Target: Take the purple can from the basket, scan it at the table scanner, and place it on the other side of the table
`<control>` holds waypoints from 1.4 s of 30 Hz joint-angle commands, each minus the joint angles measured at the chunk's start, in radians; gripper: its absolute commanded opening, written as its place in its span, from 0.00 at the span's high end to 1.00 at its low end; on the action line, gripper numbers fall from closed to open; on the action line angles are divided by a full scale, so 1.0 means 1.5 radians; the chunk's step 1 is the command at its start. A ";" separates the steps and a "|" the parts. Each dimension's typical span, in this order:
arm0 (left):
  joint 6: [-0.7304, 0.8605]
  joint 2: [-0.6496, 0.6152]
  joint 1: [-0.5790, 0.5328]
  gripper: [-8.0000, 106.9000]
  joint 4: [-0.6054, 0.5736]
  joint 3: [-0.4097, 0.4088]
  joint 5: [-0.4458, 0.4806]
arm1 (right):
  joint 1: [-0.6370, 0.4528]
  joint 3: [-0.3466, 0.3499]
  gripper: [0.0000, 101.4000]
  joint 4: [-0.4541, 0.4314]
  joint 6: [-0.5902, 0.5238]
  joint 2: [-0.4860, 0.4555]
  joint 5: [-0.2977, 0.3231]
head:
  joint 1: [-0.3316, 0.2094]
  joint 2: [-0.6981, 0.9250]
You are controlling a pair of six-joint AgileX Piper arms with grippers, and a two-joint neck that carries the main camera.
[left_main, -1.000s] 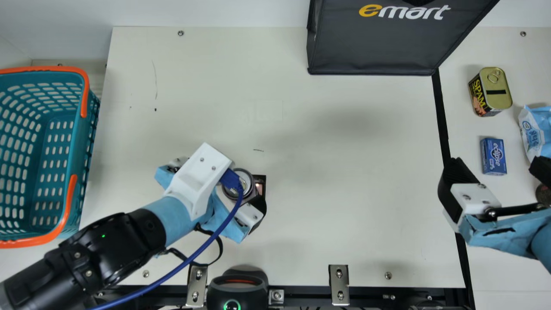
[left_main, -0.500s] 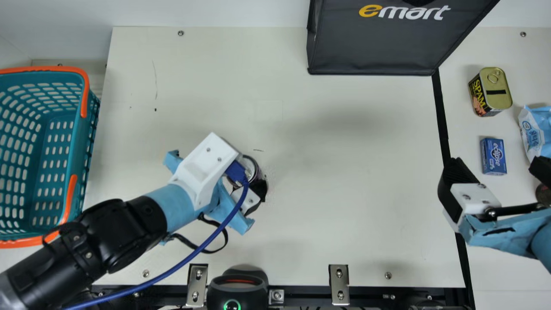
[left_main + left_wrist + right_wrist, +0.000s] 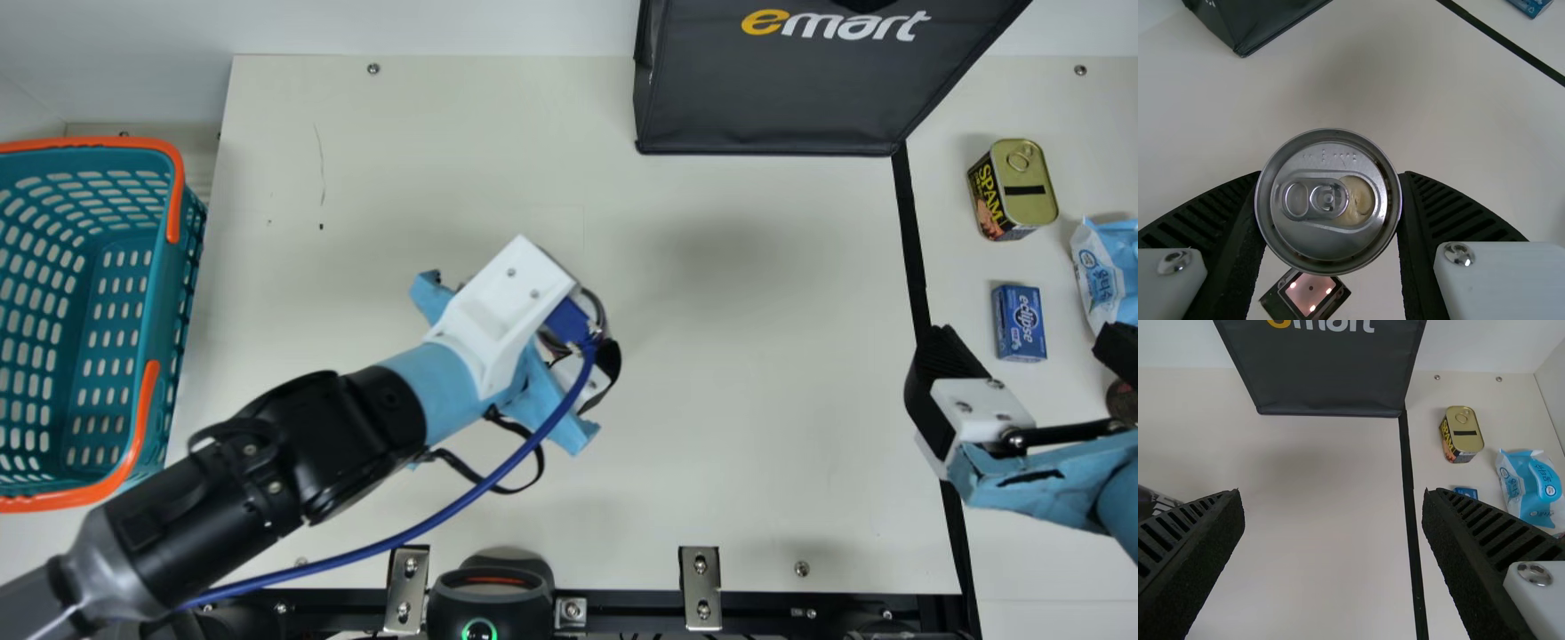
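All places are taken from the black tape line (image 3: 909,213) on the cream table. Left of it, at the near edge, a rounded black device with a green light ring (image 3: 491,615) is noted; farther in, also left, a small black-framed unit with a lit pink window (image 3: 1310,293) is seen. Either could be the table scanner. At the line, the right black ribbed gripper (image 3: 1331,493) is found with its jaws spread and nothing held. Well left of the line, the purple can with a silver lid (image 3: 1328,210) is pinched at its sides by the left black ribbed gripper (image 3: 1330,177). Right of the line, a small blue box (image 3: 1020,322) and, beyond it, a gold-topped rectangular tin (image 3: 1022,191) are recorded.

Whether a scan is registered cannot be told; once it is confirmed, transfer toward the line is judged due. An even, moderate squeeze is advised, since smooth thin metal may slip or dent. The lid should be kept level and travel kept slow. If the right gripper is to be used, the can should be stood flat left of the line and steadied before release; otherwise a collision is risked there.
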 commanded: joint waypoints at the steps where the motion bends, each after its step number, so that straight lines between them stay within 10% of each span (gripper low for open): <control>1: -0.011 0.019 -0.006 1.00 0.011 -0.015 0.000 | 0.000 0.000 0.06 0.000 0.000 0.000 0.000 | -0.018 0.000; 13: -0.072 0.093 -0.038 1.00 0.068 -0.060 0.003 | 0.000 0.000 0.06 0.000 0.000 0.000 0.000 | -0.018 0.000; 42: -0.081 0.112 -0.041 0.16 0.053 -0.074 0.000 | 0.000 0.000 0.06 0.000 0.000 0.000 0.000 | -0.018 0.000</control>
